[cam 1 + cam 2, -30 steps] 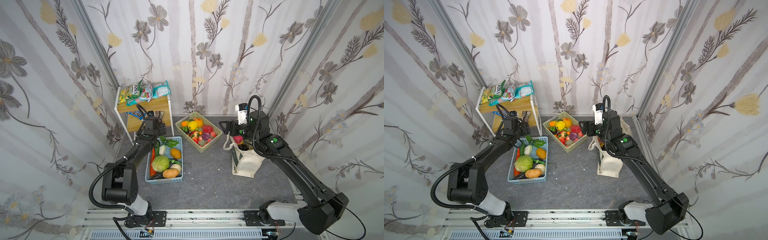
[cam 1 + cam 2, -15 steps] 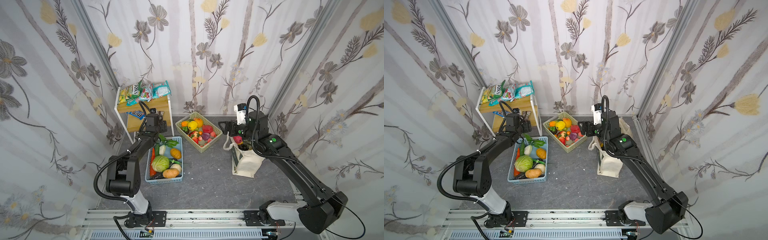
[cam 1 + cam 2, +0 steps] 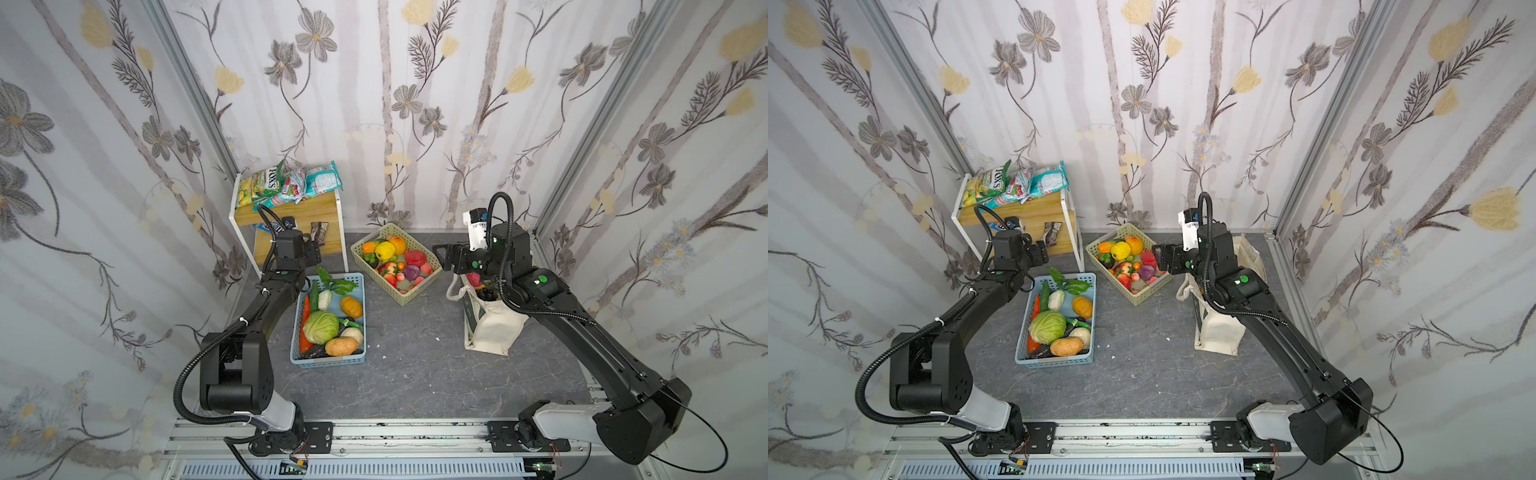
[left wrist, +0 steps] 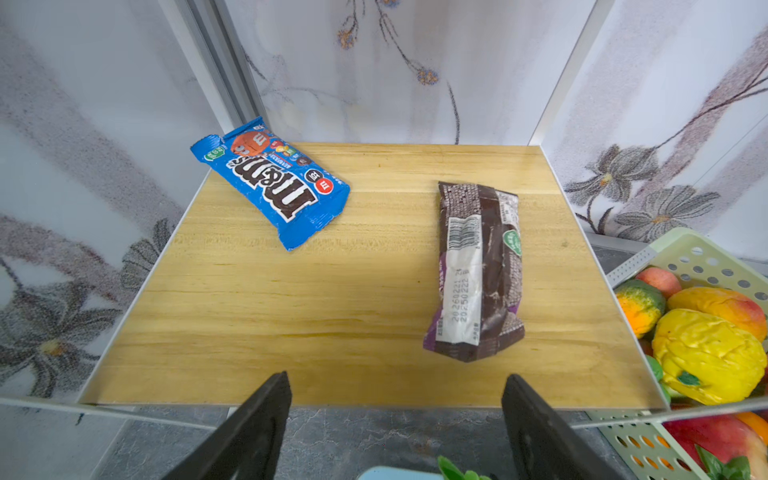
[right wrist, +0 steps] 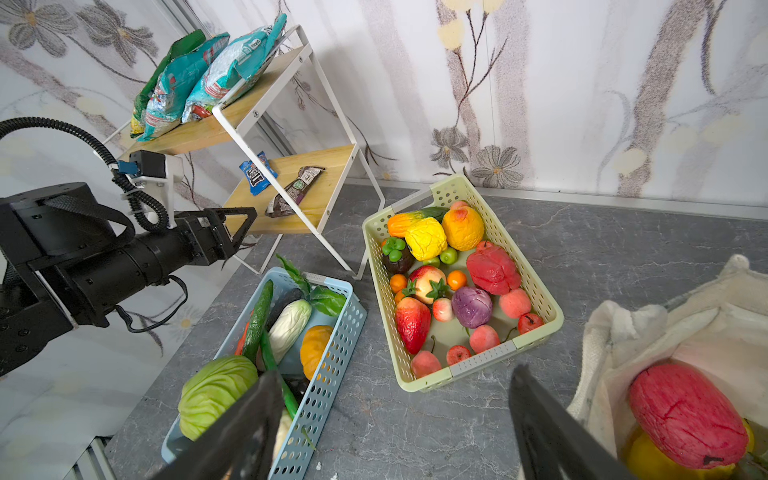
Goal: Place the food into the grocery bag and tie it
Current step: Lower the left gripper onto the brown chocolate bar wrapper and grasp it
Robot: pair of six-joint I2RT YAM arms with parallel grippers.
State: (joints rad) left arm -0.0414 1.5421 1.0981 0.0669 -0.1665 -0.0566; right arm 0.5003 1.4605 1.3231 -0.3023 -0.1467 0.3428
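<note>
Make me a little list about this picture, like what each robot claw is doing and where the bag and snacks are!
left gripper: open, empty, facing the lower shelf
right gripper: open, empty, up beside the grocery bag
grocery bag: standing, top open, red fruit inside
lower shelf: brown bar wrapper and blue packet, lying apart
bag tied: not yet

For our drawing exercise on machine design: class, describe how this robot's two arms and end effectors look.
Both arms, the left arm and right arm, are glossy black jointed links on pale grey bases, each with a small green dot and a black corrugated cable. The left end effector and right end effector have flat black tapering fingers.
</note>
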